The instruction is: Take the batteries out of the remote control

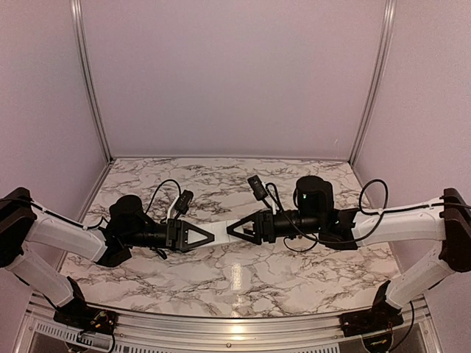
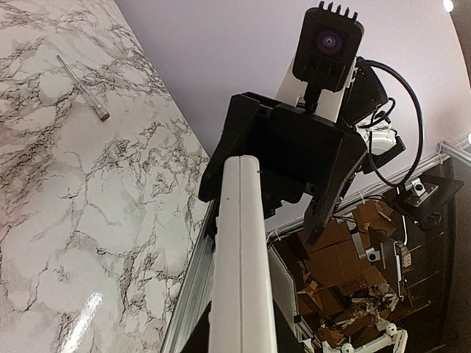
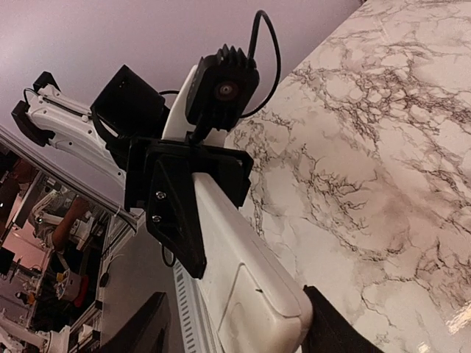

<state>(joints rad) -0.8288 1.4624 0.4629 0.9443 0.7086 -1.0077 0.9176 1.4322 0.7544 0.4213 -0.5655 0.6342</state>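
Note:
The white remote control point(image 1: 223, 230) hangs level above the marble table between my two arms. My left gripper point(image 1: 208, 235) is shut on its left end; in the left wrist view the slab point(image 2: 239, 243) runs up from my dark fingers point(image 2: 193, 334). My right gripper point(image 3: 235, 318) straddles the other end with its jaws open. One finger point(image 3: 335, 327) lies against the remote's edge and the other finger point(image 3: 140, 331) stands clear of it. The closed battery cover point(image 3: 254, 312) faces the right wrist camera. The batteries are hidden.
A long thin pale rod point(image 2: 82, 88) lies on the marble table point(image 1: 221, 279) toward the right. An aluminium rail point(image 1: 235, 323) runs along the near edge. Purple walls close in the back and sides.

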